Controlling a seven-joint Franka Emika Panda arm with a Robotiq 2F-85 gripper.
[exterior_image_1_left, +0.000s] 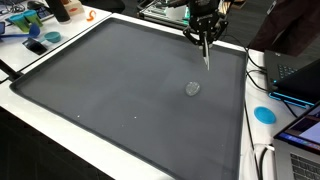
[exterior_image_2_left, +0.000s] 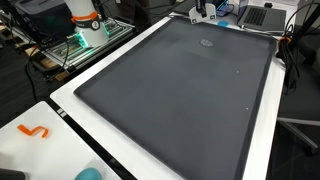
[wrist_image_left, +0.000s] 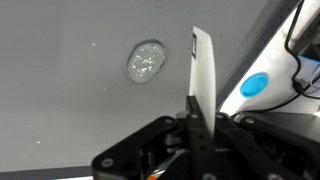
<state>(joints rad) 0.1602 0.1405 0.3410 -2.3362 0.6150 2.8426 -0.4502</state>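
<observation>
My gripper (exterior_image_1_left: 205, 36) hangs over the far part of a large dark grey mat (exterior_image_1_left: 110, 90), near its right rim, and is shut on a wide white flat plate (exterior_image_1_left: 207, 55) that points down at the mat. In the wrist view the plate (wrist_image_left: 203, 65) rises straight out from between the black fingers (wrist_image_left: 193, 105). A small round, glittery grey patch (wrist_image_left: 147, 62) lies on the mat just left of the plate's tip; in both exterior views this patch (exterior_image_1_left: 192, 88) (exterior_image_2_left: 206, 43) lies apart from the gripper (exterior_image_2_left: 203, 12). What the plate's tip touches, I cannot tell.
A white table rim (exterior_image_1_left: 60, 130) frames the mat. A blue round disc (exterior_image_1_left: 264, 114) (wrist_image_left: 255, 84) and cables lie on the right rim beside a laptop (exterior_image_1_left: 298, 72). Clutter and an orange piece (exterior_image_1_left: 90, 15) (exterior_image_2_left: 35, 131) sit at a corner.
</observation>
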